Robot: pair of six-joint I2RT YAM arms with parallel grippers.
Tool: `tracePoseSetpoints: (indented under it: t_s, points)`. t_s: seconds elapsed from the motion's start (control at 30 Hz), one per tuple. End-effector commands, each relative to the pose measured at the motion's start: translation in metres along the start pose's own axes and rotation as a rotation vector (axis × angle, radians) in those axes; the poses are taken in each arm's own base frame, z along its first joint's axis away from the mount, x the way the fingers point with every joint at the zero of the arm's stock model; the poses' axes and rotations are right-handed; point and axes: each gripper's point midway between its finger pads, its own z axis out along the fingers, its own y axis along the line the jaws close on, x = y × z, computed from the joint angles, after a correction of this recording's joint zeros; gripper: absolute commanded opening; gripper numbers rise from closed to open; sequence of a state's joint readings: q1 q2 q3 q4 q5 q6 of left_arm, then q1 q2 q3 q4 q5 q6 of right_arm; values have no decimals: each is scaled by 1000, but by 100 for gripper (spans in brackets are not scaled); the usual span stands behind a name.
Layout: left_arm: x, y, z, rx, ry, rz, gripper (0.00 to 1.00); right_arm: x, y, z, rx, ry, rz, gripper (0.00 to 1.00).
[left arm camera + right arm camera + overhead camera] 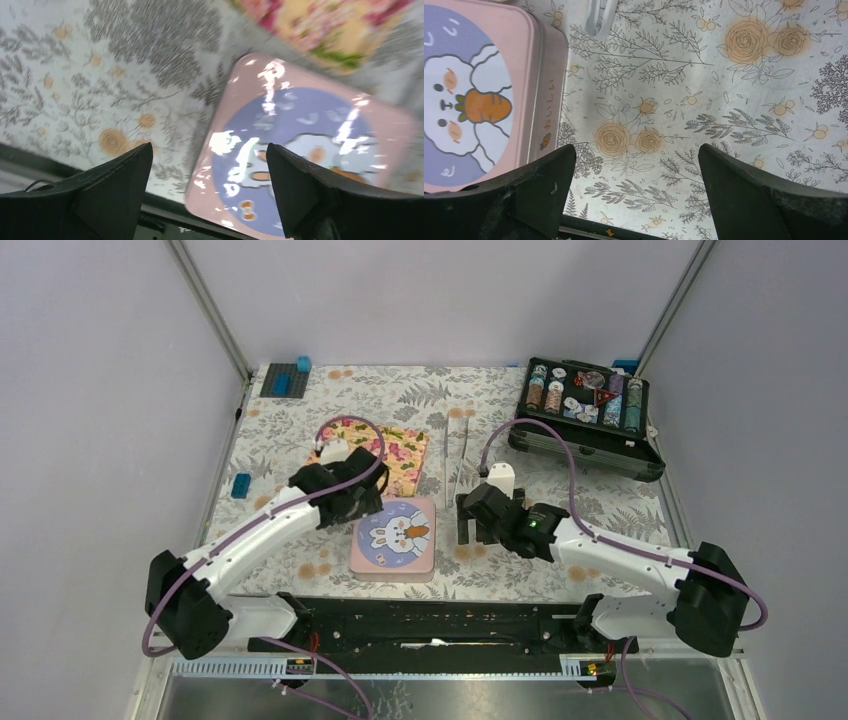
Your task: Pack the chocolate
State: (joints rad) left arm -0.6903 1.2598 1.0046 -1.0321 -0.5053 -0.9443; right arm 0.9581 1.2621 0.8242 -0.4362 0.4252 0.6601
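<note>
Spreading over the counter (500,410) is a leaf-and-rose print, with plain grey walls around. A pink bunny tin (394,537) lies lidded between the left hand (209,150) and the right hand (636,147), both spread and empty. A black case (580,448) holds poker chips (553,395). The chocolate is hidden from view.

Left arm (250,540) and right arm (620,555) are of matching build: white tubular links set between bulky black joint housings. Each has a purple cable (540,424) running along it to a small white block (501,478) at the wrist. The right arm shows a green light (537,522) on its black forearm housing, and left gripper (209,146) and right gripper (637,146) carry matt black, wedge-shaped fingers (744,195), one right finger bearing a small pale mark.
</note>
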Motion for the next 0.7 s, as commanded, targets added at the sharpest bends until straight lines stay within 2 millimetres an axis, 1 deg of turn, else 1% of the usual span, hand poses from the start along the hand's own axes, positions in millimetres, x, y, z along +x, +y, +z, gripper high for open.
tracePoseSetpoints:
  t_s: [0.0,0.07,0.17,0.2,0.27,0.33,0.37,0.4,0.47,0.5,0.57,0.6,0.63,0.67]
  points:
    - [-59,-21,-44,122,-152,-71,90,-15,-2,-11,-11,-52,42,100]
    - [-71,-27,-50,131,-176,-67,91,-23,4,-16,-36,-67,51,99]
    - [-78,-31,-46,105,-192,-49,91,-43,24,-25,-102,-95,55,100]
    - [-77,-32,-41,94,-187,-41,91,-50,31,-28,-123,-101,55,100]
    - [-73,-33,-30,84,-160,-29,92,-58,47,-32,-159,-105,42,100]
    - [-66,-34,-18,87,-126,-20,92,-58,61,-35,-187,-100,20,100]
    - [-62,-34,-12,92,-109,-23,92,-54,69,-36,-201,-93,5,100]
    - [-59,-33,-6,96,-94,-28,92,-48,76,-35,-212,-82,-8,100]
    - [-49,-28,8,93,-60,-40,92,-29,88,-30,-227,-41,-30,99]
    - [-46,-26,14,95,-46,-46,92,-16,95,-27,-237,-14,-46,100]
    - [-39,-23,26,101,-17,-58,92,10,102,-14,-249,51,-59,99]
    - [-34,-23,30,103,-2,-57,92,28,99,-3,-237,91,-62,99]
    - [-31,-23,33,105,9,-57,92,49,88,10,-199,135,-65,100]
    - [-27,-24,35,111,20,-56,92,63,79,19,-163,167,-68,100]
